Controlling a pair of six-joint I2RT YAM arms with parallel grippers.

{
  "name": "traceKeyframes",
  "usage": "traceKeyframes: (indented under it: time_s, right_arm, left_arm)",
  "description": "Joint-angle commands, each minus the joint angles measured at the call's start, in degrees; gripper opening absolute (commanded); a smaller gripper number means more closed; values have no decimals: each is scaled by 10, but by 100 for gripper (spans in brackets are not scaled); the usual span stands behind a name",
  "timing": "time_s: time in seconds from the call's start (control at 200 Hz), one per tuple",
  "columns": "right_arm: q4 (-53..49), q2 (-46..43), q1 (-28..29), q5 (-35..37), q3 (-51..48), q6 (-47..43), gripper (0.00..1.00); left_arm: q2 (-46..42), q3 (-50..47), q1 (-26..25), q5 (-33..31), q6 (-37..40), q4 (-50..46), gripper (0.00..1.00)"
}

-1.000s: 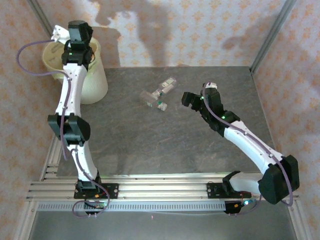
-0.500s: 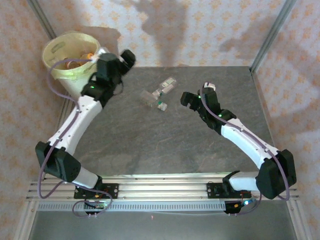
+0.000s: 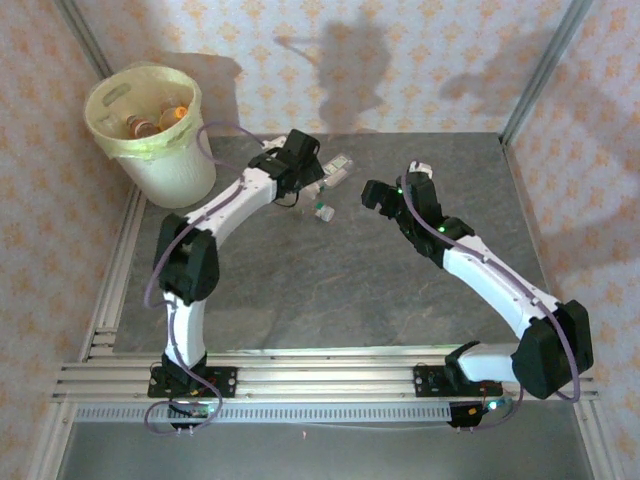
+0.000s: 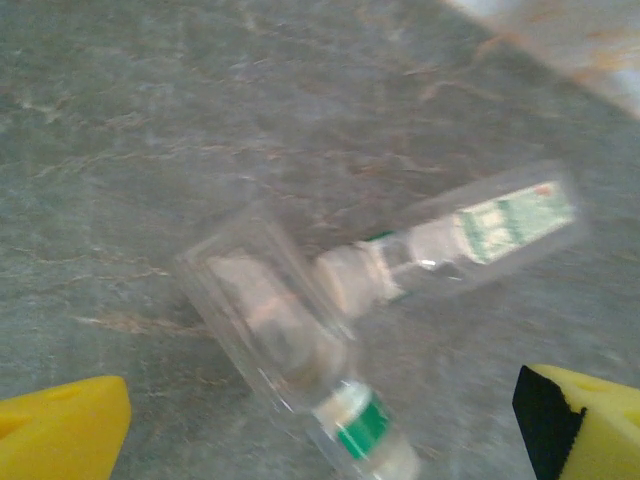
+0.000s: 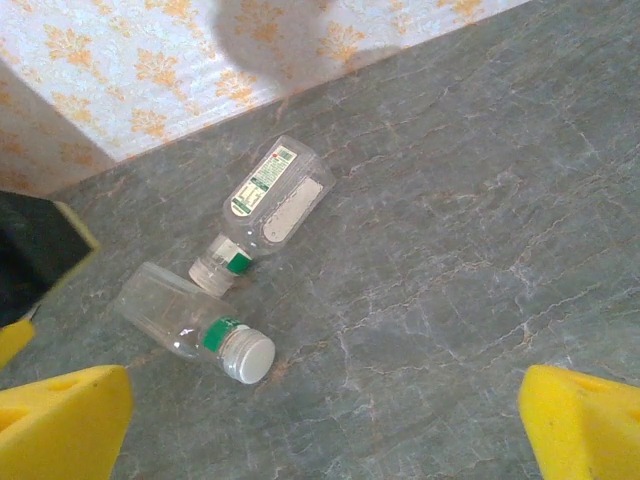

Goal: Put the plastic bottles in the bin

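Note:
Two clear plastic bottles lie touching on the grey table, the neck of one against the side of the other. One has a green neck band and a pale cap (image 5: pixel 190 322) (image 4: pixel 285 345) (image 3: pixel 320 207); the other carries a white and green label (image 5: pixel 272 200) (image 4: pixel 480 228) (image 3: pixel 337 168). My left gripper (image 3: pixel 298 165) (image 4: pixel 325 425) hovers open just over them, its yellow fingers (image 4: pixel 60 425) wide apart on either side of the banded bottle. My right gripper (image 3: pixel 378 195) (image 5: pixel 322 425) stands open to their right, nothing between its fingers (image 5: pixel 585 420). The cream bin (image 3: pixel 168 165) stands at the back left.
The bin holds bottles with orange caps (image 3: pixel 150 122) inside its pale yellow bag. Papered walls and metal posts (image 3: pixel 540 70) close the table at the back and sides. The left gripper's black and yellow tip (image 5: pixel 35 250) shows at the edge of the right wrist view.
My left arm has swung from above the bin, rightward and down, to over the two bottles on the table. The right arm has barely moved.

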Motion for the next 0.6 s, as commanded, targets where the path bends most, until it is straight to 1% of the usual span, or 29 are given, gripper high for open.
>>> traceKeyframes:
  time_s: [0.0,0.17,0.3,0.44,0.595]
  right_arm:
    - [-16,-29,-5,23,-3,-16,99]
    - [-26,-38,-5,23,-7,-24,99]
    - [-30,-39,-5,22,-7,-27,99]
    - [-32,-39,-5,20,-7,-26,99]
    - [-32,-39,-5,18,-6,-29,99]
  left_arm:
    - [42,57,0,-94,-39,-90,100]
    - [111,111,3,-113,-60,-98,100]
    - [148,139,7,-102,-72,-106,100]
    - [161,120,14,-79,-89,-91,100]
    - [155,69,27,-45,-99,-56,100]
